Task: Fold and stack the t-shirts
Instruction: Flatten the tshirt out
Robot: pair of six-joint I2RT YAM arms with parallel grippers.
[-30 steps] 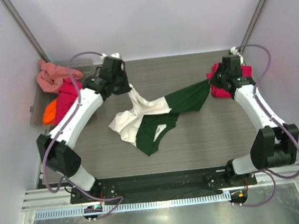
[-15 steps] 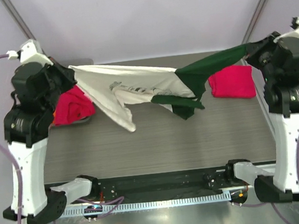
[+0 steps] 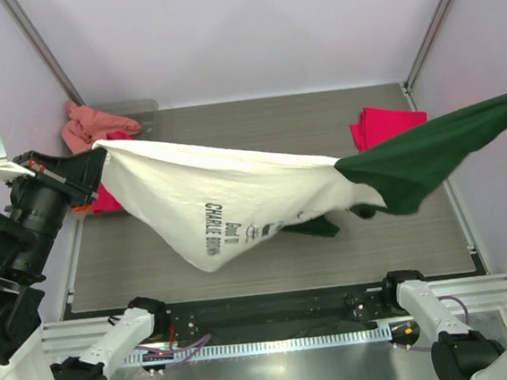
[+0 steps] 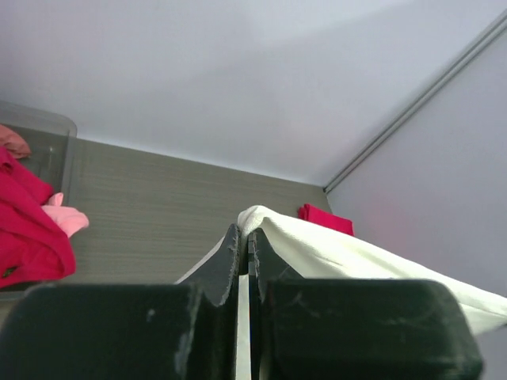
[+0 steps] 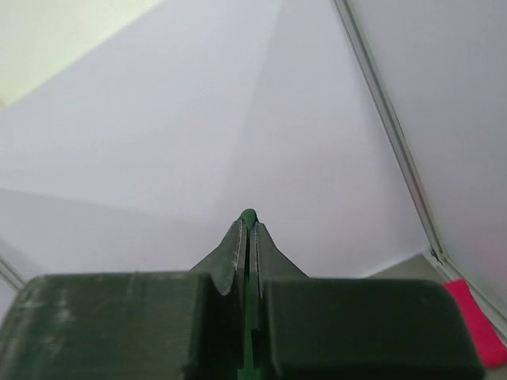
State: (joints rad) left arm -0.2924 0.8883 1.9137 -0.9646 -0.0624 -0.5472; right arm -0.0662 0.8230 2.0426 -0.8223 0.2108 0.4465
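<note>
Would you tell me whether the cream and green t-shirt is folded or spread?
Spread: the cream and green t-shirt hangs stretched between the left claw and the right claw, print showing.

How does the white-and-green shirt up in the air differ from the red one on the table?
The white-and-green shirt hangs stretched out in the air, unfolded; the red shirt lies folded on the table. The white-and-green shirt has two colours and dark print; the red shirt is plain. Both are t-shirts.
</note>
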